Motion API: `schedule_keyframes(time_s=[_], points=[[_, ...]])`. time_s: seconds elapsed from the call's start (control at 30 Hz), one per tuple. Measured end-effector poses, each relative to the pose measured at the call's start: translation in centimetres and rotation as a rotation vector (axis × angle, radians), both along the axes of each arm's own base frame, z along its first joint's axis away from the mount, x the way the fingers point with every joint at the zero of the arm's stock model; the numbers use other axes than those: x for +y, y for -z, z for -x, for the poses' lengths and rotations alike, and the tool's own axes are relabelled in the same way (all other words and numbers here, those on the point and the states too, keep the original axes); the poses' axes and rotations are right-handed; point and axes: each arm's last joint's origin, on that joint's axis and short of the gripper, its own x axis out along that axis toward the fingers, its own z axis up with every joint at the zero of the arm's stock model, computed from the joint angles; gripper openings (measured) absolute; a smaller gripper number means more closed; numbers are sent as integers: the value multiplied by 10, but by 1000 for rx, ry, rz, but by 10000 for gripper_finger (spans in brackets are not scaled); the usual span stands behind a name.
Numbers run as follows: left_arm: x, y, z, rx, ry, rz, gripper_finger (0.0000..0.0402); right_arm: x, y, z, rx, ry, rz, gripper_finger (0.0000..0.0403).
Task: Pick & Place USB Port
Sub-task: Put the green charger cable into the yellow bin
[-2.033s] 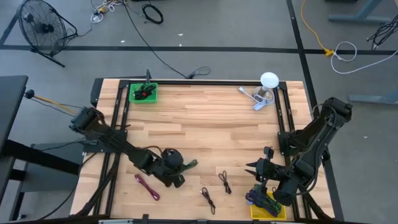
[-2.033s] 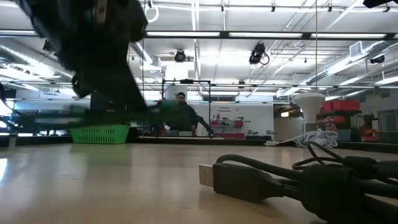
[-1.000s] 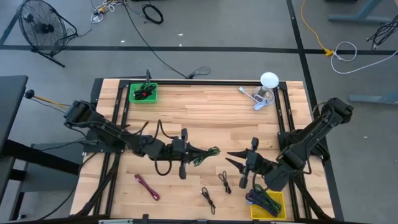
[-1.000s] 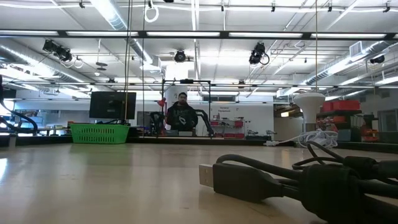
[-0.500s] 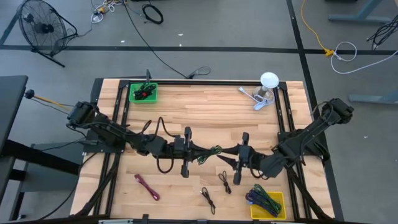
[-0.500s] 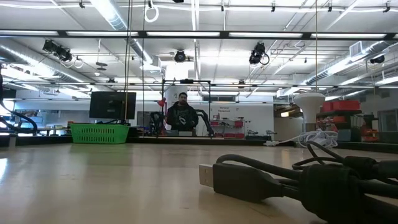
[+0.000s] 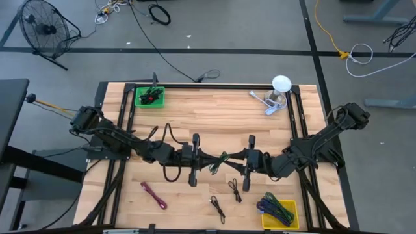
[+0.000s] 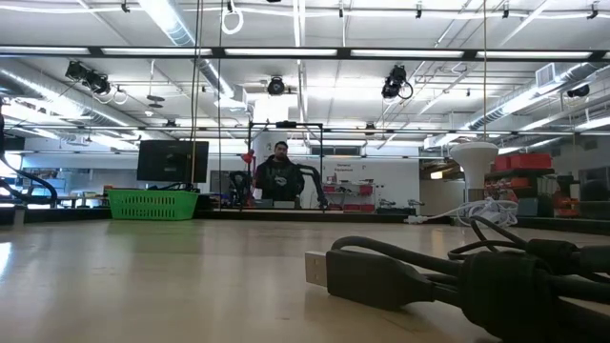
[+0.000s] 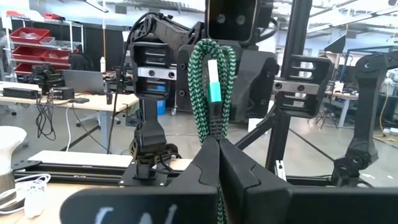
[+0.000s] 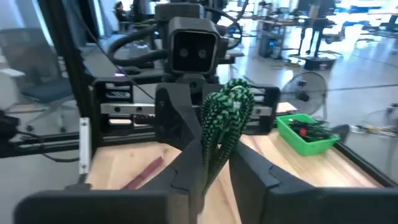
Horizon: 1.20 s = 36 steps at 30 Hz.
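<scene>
A coiled green braided USB cable (image 7: 221,158) with a teal plug hangs in the air above the table's middle, between my two grippers. My left gripper (image 7: 207,160) comes at it from the left and is shut on it. The left wrist view shows the coil (image 9: 214,81) sticking out past that gripper (image 9: 217,142). My right gripper (image 7: 233,162) faces it from the right. In the right wrist view that gripper (image 10: 216,152) is closing around the coil's other end (image 10: 227,106). My left gripper pinches one end of the coil (image 9: 215,132) between its two fingers, coming level from the table's left. The bundled loops stick out beyond the fingertips, lifted clear of the table. My right gripper has the opposite end of the coil (image 10: 212,148) between its still-open fingers (image 10: 186,165), coming level from the table's right. Several strands run between them.
A green basket (image 7: 150,97) sits at the far left and a yellow tray (image 7: 290,222) with cables at the near right. A pink cable (image 7: 154,194) and two black cables (image 7: 218,208) (image 7: 234,190) lie near the front edge. A white lamp (image 7: 279,88) stands far right. A person (image 8: 278,176) shows behind the table.
My right gripper has moved from the near right toward the table's left, up to the green coil, and its partly open fingers are closing around it. My left gripper has lifted the coil higher and toward the table's middle.
</scene>
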Motion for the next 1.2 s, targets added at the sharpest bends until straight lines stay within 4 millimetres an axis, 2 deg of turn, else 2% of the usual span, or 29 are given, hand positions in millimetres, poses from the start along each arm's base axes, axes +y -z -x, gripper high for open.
schedule_keyframes(time_s=[0.1,0.17,0.67,0.93,1.2], points=[[0,0,0,2,-3,0,0,-2,0,-2,1,-25,-3,27],[0,0,0,3,-8,1,1,-3,0,-2,2,-29,1,12],[0,0,0,7,-12,-3,29,0,0,4,26,-15,15,3],[-1,-9,7,-3,-19,-17,29,-1,-11,40,82,20,-21,1],[-2,-14,17,74,-39,-45,30,4,-12,87,199,-72,-161,1]])
